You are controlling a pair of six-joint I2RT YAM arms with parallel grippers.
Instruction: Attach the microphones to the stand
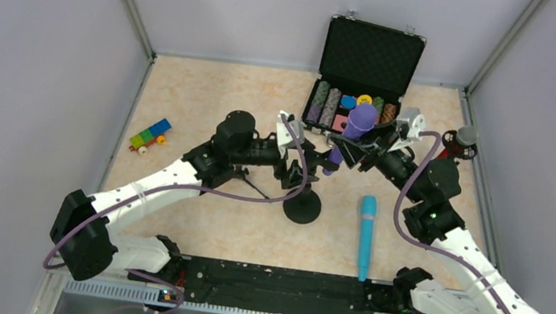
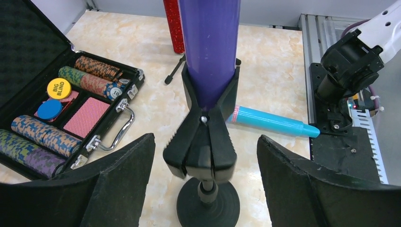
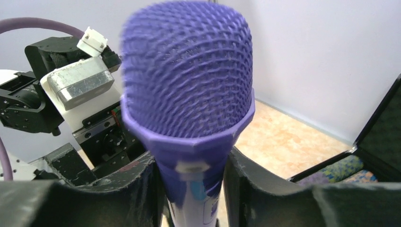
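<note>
Pale grey walls close in a beige, marble-patterned table [image 1: 209,99]. At its far edge an open black case [image 1: 372,52] holds rows of poker chips [image 2: 40,135], and a small toy of coloured blocks [image 1: 149,135] lies well off to the left.

Near the middle of the table stands a black stand [image 1: 302,206] on a round base, with a forked clip [image 2: 206,118] at the top. The purple microphone [image 3: 187,71] leans up and away from it. In the left wrist view its lower body sits between the two prongs of that clip. The right gripper [image 3: 191,189] is clamped on the purple microphone just under its mesh head, one finger pressed against each side.

The left gripper [image 2: 205,139] is spread wide, its fingers [image 2: 118,189] well apart on either side of the clip and touching neither it nor the microphone.

The teal microphone [image 1: 365,237] lies flat on the table to the right of the stand's base and apart from it, its narrow end by the black plate at the near edge.

The red microphone [image 2: 174,26] shows in the left wrist view only as a glittery upright body beyond the purple one, its head cut off by the frame. What holds it up cannot be made out.
</note>
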